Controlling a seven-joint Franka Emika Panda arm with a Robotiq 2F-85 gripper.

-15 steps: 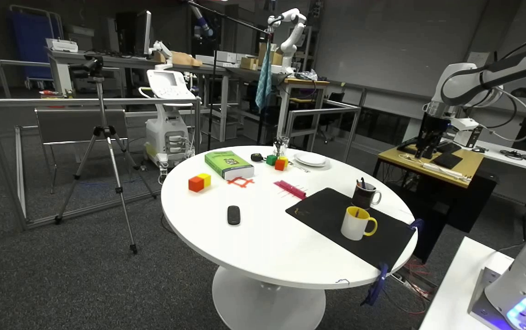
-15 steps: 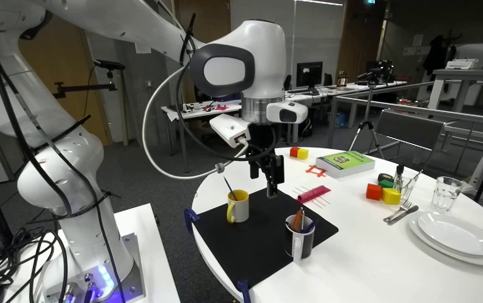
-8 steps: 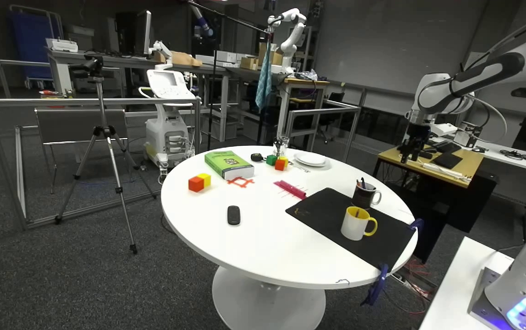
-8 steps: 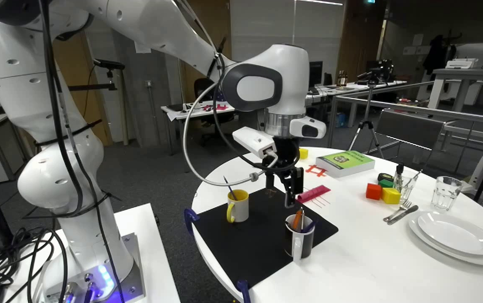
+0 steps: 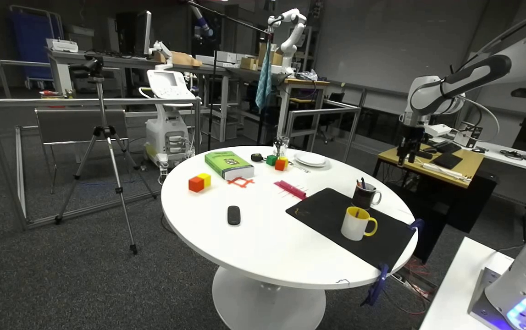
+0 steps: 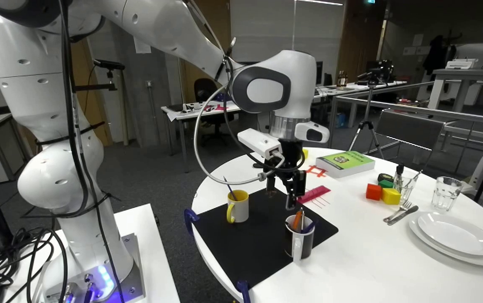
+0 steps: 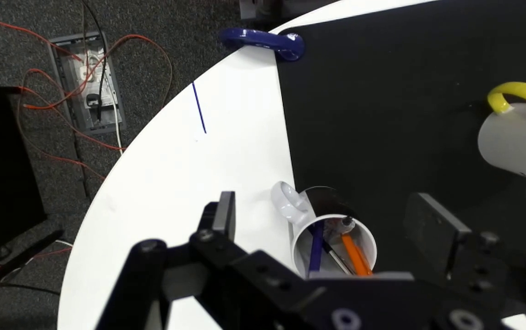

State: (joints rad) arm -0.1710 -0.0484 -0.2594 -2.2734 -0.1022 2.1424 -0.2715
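My fingers [image 7: 224,215] hang wide apart, gripping nothing; in the wrist view I see the dark mug [image 7: 329,205] between them, lower, at the black mat's [image 7: 382,114] edge, handle [image 7: 283,205] leftward, orange pen [image 7: 356,254] slanting near-right.

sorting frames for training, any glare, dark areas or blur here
In an exterior view, the white round table looks nearly washed out against the dark carpet; in the wrist view, the blue clamp carries small glints, and the hand looks dark and slightly soft.
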